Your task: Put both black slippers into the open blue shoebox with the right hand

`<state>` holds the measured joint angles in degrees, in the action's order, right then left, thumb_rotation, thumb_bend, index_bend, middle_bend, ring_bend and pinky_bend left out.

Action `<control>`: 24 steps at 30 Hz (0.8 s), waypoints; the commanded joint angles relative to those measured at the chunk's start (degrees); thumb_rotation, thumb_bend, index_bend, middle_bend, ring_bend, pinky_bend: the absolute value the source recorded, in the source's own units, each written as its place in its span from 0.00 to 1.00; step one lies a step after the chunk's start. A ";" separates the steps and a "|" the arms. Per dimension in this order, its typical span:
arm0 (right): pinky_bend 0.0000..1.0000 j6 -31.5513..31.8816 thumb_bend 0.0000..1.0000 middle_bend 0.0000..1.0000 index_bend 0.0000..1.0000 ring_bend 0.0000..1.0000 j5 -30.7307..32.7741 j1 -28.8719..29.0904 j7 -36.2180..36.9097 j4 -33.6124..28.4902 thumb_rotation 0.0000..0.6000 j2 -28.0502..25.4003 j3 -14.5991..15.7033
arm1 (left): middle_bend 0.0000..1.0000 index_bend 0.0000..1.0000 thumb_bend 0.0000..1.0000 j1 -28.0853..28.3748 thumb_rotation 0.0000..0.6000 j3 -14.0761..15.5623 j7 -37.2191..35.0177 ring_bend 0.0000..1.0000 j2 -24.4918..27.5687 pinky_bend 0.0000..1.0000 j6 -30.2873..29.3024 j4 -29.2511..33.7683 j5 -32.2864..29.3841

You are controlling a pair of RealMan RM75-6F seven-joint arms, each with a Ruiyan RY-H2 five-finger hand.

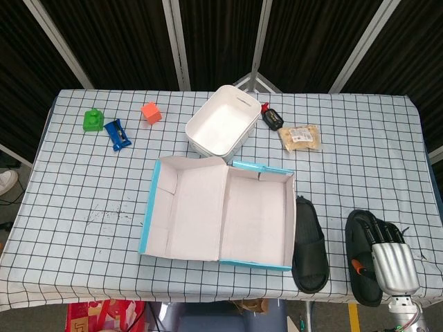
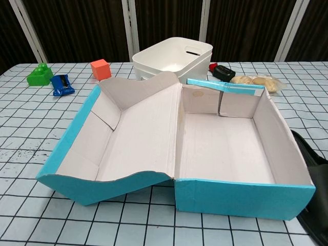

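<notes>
The open blue shoebox [image 1: 256, 214] lies mid-table with nothing inside and its lid folded out to the left; the chest view shows its blue front wall [image 2: 241, 197]. One black slipper [image 1: 309, 243] lies flat against the box's right side, and its edge shows in the chest view [image 2: 309, 151]. The second black slipper [image 1: 359, 235] lies further right near the front table edge. My right hand [image 1: 391, 257] is over this second slipper, its dark fingers [image 1: 385, 232] stretched along it. The slipper lies flat on the cloth and I see no closed grip. My left hand is out of sight.
A white bin [image 1: 220, 126] stands behind the box. At the back left are a green block [image 1: 92, 120], a blue object [image 1: 118, 134] and an orange cube [image 1: 151, 112]. A small black-and-red item [image 1: 272, 117] and a snack packet [image 1: 301, 137] lie at the back right.
</notes>
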<state>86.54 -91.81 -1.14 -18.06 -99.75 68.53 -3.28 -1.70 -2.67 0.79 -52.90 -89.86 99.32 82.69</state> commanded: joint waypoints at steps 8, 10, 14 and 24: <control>0.19 -2.12 0.13 0.12 0.18 0.17 0.62 0.35 0.72 -2.05 1.00 -1.16 1.76 | 0.00 0.05 0.37 -0.05 1.00 0.28 0.58 0.00 -0.09 0.03 -0.16 0.39 0.62; 0.19 -3.80 0.13 0.12 0.17 0.17 1.49 0.75 0.74 -3.71 1.00 -2.36 2.24 | 0.00 0.05 0.37 -0.04 1.00 0.23 0.50 0.00 -0.11 0.03 -0.20 0.33 0.60; 0.19 -5.99 0.13 0.10 0.13 0.16 3.61 1.72 -0.15 -7.34 1.00 -4.44 2.02 | 0.00 0.05 0.37 0.13 1.00 0.08 0.07 0.00 0.04 0.03 0.50 0.16 -0.23; 0.19 -5.64 0.13 0.08 0.07 0.14 2.65 1.57 -6.76 -11.58 1.00 -3.35 3.68 | 0.00 0.04 0.37 -0.49 1.00 -0.05 -1.39 0.00 0.24 0.03 -1.33 -0.01 0.85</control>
<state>80.91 -88.91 0.49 -24.01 -110.80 64.79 0.00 -2.09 -2.65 -0.45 -52.56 -90.92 99.42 83.33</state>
